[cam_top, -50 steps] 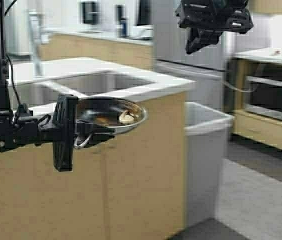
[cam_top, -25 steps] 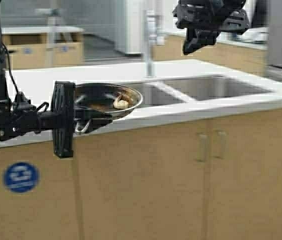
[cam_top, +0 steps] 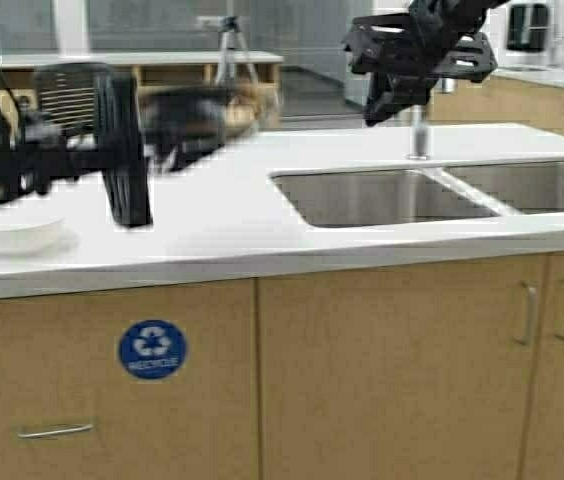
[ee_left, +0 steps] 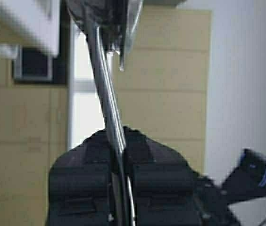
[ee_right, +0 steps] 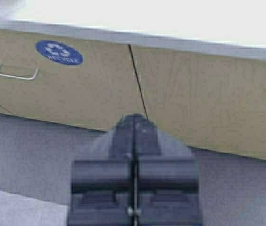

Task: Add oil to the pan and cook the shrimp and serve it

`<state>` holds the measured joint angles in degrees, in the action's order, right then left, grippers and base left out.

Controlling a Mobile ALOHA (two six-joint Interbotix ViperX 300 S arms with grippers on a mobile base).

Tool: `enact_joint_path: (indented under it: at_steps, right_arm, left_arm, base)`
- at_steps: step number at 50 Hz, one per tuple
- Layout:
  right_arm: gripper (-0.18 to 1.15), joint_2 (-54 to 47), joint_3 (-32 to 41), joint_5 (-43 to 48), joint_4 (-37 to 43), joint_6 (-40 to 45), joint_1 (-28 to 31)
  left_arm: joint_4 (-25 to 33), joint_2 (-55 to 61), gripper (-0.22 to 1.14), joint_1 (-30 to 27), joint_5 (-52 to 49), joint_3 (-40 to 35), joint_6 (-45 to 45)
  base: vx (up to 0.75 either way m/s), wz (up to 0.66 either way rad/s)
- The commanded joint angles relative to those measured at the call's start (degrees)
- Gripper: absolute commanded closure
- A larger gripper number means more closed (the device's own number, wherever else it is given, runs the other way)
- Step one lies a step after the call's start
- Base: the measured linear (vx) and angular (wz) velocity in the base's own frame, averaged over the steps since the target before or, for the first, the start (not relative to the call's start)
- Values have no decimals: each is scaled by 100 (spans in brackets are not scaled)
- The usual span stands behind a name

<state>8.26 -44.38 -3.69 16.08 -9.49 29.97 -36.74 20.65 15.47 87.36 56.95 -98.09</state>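
Observation:
My left gripper (cam_top: 165,140) (ee_left: 119,135) is shut on the steel handle (ee_left: 105,89) of the pan (cam_top: 198,114), holding it in the air above the left part of the white counter (cam_top: 212,225). The pan is blurred in the high view, and mainly its handle shows in the left wrist view. The shrimp cannot be made out and the oil is out of view. My right gripper (cam_top: 380,103) (ee_right: 134,118) hangs high in front of the counter, shut on nothing.
A small white bowl (cam_top: 19,235) sits on the counter at the far left, below my left arm. A double sink (cam_top: 382,195) with a faucet (cam_top: 420,135) fills the counter's right half. Wooden cabinet fronts with a blue recycle sticker (cam_top: 152,348) stand below.
The robot has moved: the sink has slid to the right in the high view and the white bowl has come into view. The pan, still held, now sits higher.

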Motion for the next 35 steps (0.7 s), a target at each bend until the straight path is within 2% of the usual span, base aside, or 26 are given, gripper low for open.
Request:
enact_joint_path:
  at_steps: [1,11,35]
  right_arm:
    - [92,97,114,-9,-9,18,79]
    - [92,308,62,-79,-9,0,88]
    - [92,343,44,-79,-18,18,79]
  left_arm:
    - [44,-870,87,-35,-492,26,18]
    - [-53,-1090,87,-9,-896,-35,-79]
    - [-149,-1081,87,-9,-914,26,-105]
  base:
    - [7,29]
    - [9,41]
    - [7,35]
